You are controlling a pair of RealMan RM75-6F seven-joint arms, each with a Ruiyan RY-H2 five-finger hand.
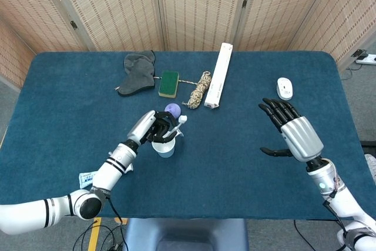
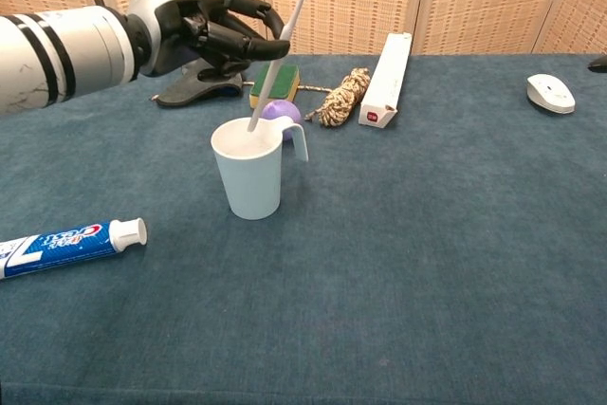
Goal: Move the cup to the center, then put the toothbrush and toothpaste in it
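A white cup (image 2: 250, 170) (image 1: 165, 146) with a handle stands upright near the table's middle. My left hand (image 2: 213, 26) (image 1: 154, 127) hovers just above it and pinches a white toothbrush (image 2: 280, 37) (image 1: 176, 126), brush head up, lower end at the cup's mouth. A blue and white toothpaste tube (image 2: 66, 243) (image 1: 87, 178) lies flat at the near left, mostly hidden by my left arm in the head view. My right hand (image 1: 291, 130) is open, fingers spread, above the table's right side.
Along the far side lie a grey cloth (image 1: 137, 73), a green sponge (image 1: 168, 83), a coiled rope (image 1: 200, 89) and a long white box (image 1: 219, 82). A purple ball (image 1: 172, 109) sits just behind the cup. A white mouse (image 1: 285, 87) rests far right.
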